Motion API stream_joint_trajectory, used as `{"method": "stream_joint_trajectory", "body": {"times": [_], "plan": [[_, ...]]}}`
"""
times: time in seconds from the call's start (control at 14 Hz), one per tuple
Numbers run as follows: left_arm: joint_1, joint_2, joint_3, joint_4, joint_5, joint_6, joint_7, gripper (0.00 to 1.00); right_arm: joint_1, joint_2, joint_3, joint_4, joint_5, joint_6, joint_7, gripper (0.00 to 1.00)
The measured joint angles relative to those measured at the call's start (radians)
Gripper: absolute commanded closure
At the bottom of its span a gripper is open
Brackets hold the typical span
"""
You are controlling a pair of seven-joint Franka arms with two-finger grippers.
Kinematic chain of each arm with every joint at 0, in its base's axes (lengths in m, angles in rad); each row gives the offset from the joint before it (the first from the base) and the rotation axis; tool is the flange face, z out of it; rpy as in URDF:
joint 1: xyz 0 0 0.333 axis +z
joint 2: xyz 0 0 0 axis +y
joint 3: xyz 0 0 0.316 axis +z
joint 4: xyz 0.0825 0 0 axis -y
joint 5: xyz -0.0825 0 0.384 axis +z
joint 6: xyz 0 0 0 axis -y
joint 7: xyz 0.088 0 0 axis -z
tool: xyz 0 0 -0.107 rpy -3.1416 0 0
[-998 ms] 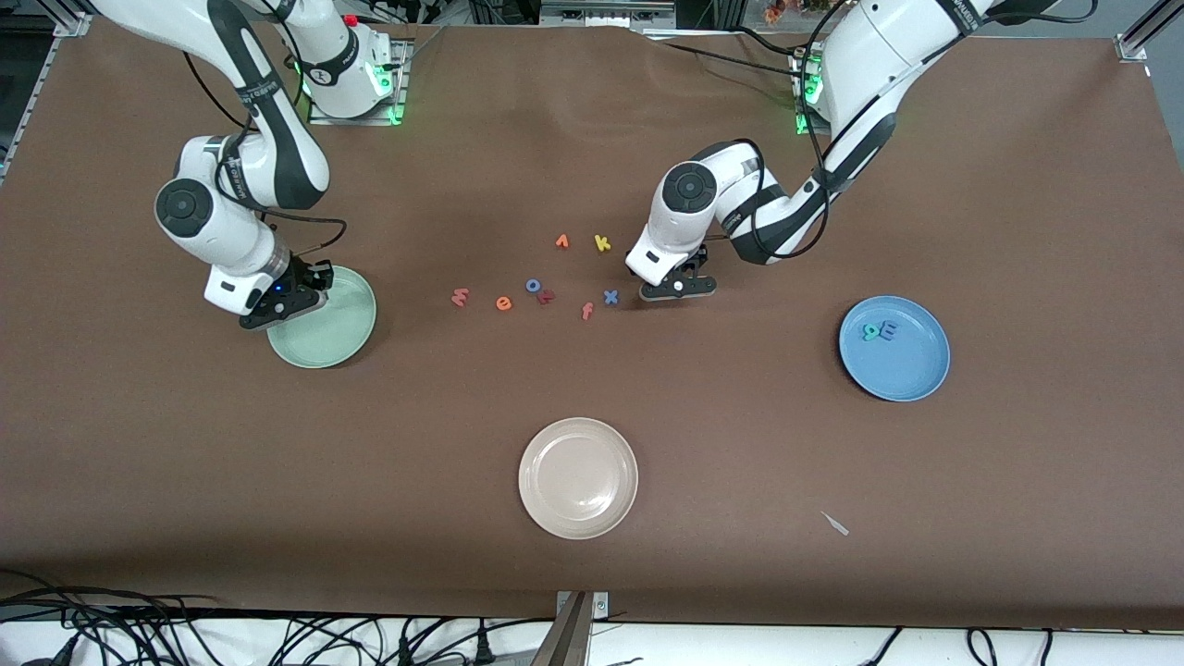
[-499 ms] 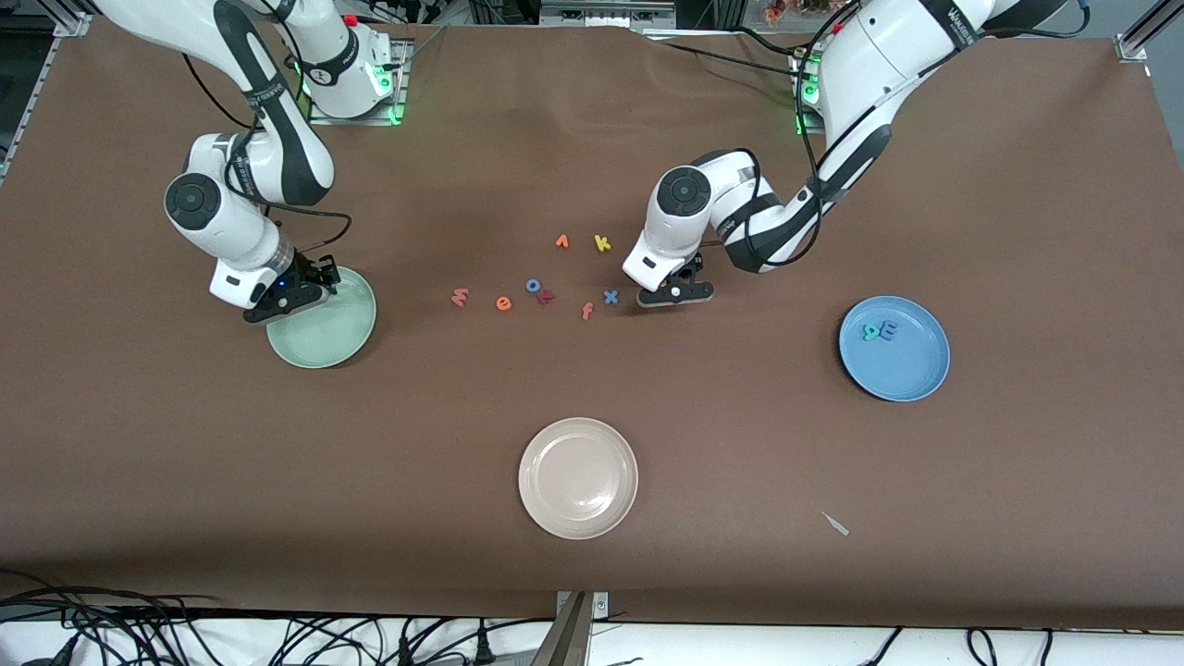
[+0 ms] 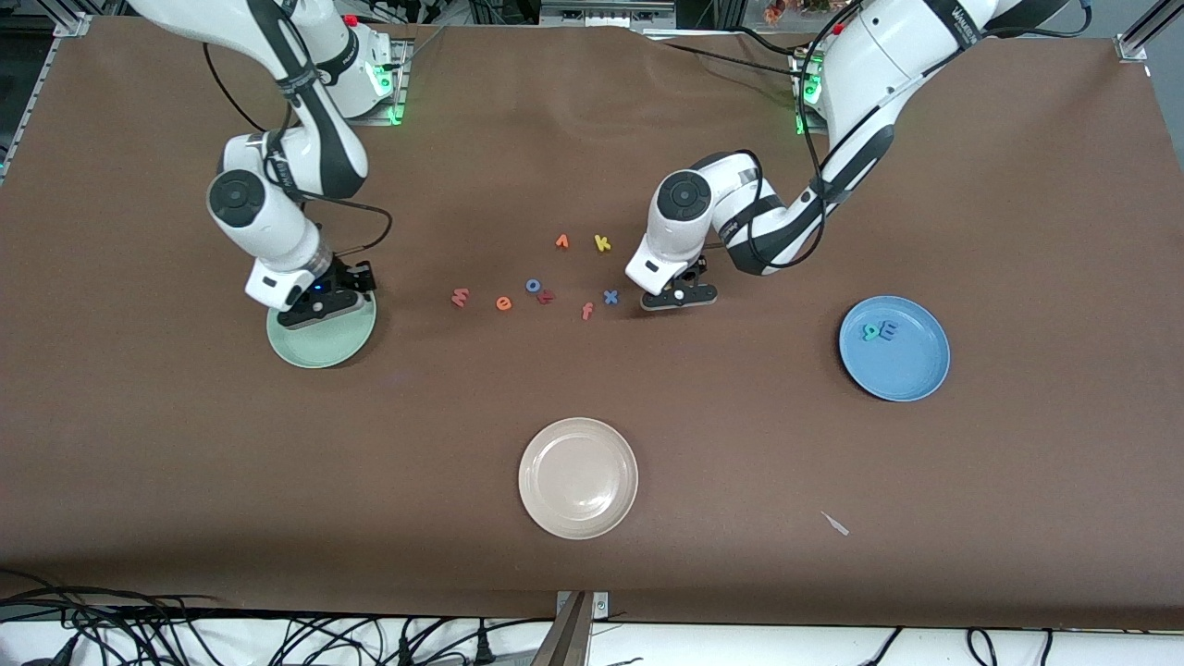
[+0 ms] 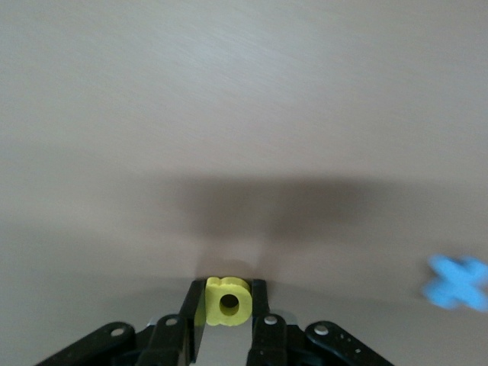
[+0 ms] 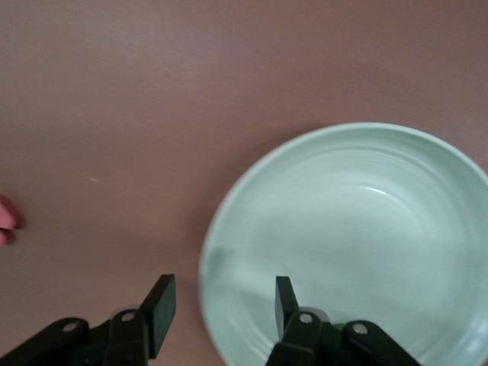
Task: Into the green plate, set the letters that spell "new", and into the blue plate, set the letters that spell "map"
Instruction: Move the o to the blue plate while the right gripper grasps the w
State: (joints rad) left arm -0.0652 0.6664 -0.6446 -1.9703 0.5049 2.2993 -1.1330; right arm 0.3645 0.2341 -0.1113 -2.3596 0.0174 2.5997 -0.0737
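My left gripper (image 3: 678,294) is low over the table beside the blue x (image 3: 610,297), shut on the yellow a (image 4: 227,302). My right gripper (image 3: 322,303) hangs open and empty over the rim of the green plate (image 3: 324,350); in the right wrist view its fingers straddle the plate's (image 5: 358,229) edge. The green n is hidden. The pinkish-red w (image 3: 460,297) and orange e (image 3: 503,303) lie on the table between the arms. The blue plate (image 3: 916,375) holds the teal p (image 3: 870,331) and blue m (image 3: 888,329).
Near the e lie a blue o (image 3: 534,285), a dark red letter (image 3: 547,297) and an orange f (image 3: 586,311). Farther from the front camera are an orange letter (image 3: 561,241) and a yellow k (image 3: 602,243). A cream-white plate (image 3: 578,478) sits nearer the camera.
My left gripper has shut on the yellow a. My right gripper has opened and moved across the green plate toward the table's middle.
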Motion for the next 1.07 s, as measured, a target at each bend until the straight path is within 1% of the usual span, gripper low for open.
{"method": "stream_joint_trajectory", "body": {"times": [0.29, 0.43, 0.57, 0.71, 0.86, 1.0, 1.07], "plan": [[0.114, 0.0, -0.008, 0.112, -0.076, -0.296, 0.282, 1.0, 0.116, 0.014, 0.004, 0.029, 0.0, -0.016, 0.241, 0.39], [0.182, 0.0, -0.008, 0.168, -0.082, -0.428, 0.455, 1.0, 0.158, 0.043, 0.004, 0.047, 0.0, -0.016, 0.365, 0.39], [0.253, 0.0, -0.005, 0.199, -0.082, -0.488, 0.612, 1.0, 0.178, 0.077, 0.005, 0.06, 0.0, -0.003, 0.466, 0.39], [0.309, 0.0, 0.011, 0.204, -0.082, -0.516, 0.751, 1.0, 0.188, 0.105, 0.01, 0.066, 0.0, 0.024, 0.558, 0.39], [0.332, 0.001, 0.05, 0.231, -0.082, -0.573, 0.897, 1.0, 0.192, 0.127, 0.03, 0.068, 0.0, 0.056, 0.639, 0.39], [0.331, 0.001, 0.101, 0.28, -0.082, -0.638, 1.059, 1.0, 0.198, 0.138, 0.039, 0.072, 0.0, 0.067, 0.684, 0.39], [0.331, 0.001, 0.131, 0.299, -0.082, -0.659, 1.145, 0.97, 0.201, 0.139, 0.041, 0.077, 0.0, 0.067, 0.695, 0.39]]}}
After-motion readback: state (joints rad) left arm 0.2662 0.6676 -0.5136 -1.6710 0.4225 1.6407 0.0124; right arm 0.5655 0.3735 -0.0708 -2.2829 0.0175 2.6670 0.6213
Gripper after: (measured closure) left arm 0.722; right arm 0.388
